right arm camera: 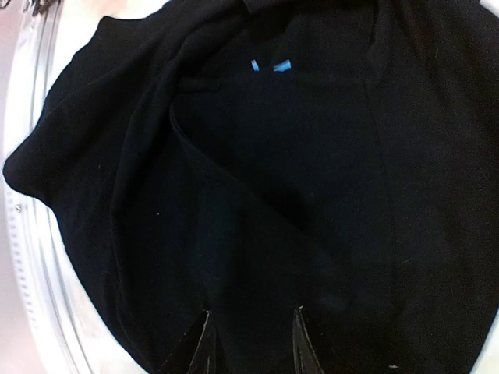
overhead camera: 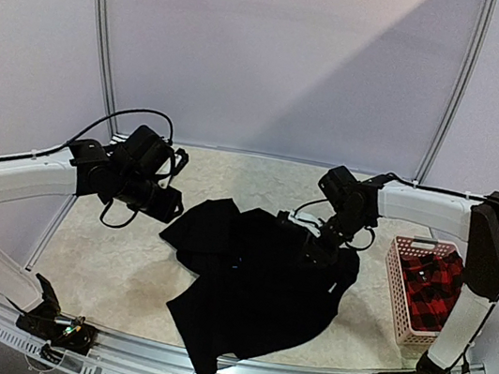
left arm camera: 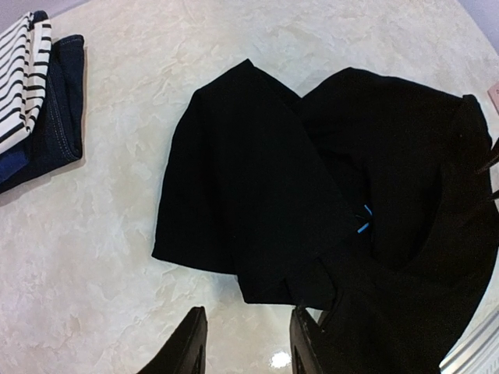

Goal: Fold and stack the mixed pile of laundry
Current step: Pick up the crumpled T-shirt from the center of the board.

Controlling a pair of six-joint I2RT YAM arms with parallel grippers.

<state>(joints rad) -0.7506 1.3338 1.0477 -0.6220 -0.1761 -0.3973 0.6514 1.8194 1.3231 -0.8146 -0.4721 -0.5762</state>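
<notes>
Tabletop (left arm camera: 117, 257) carries one black shirt (left arm camera: 249, 171), one striped top (left arm camera: 23, 70), one navy piece (left arm camera: 58, 109); left end effector (left arm camera: 248, 343) and right end effector (right arm camera: 253, 343) stand parted.

You have the large black shirt (overhead camera: 256, 293) lying rumpled with one sleeve spread out and a small blue mark (left arm camera: 363, 219) near its collar. Well to its left in the left wrist view, the folded striped tank top (left arm camera: 23, 70) lies on the navy piece (left arm camera: 58, 101). The plaid shirt (overhead camera: 430, 290) sits bunched well off its right side.
</notes>
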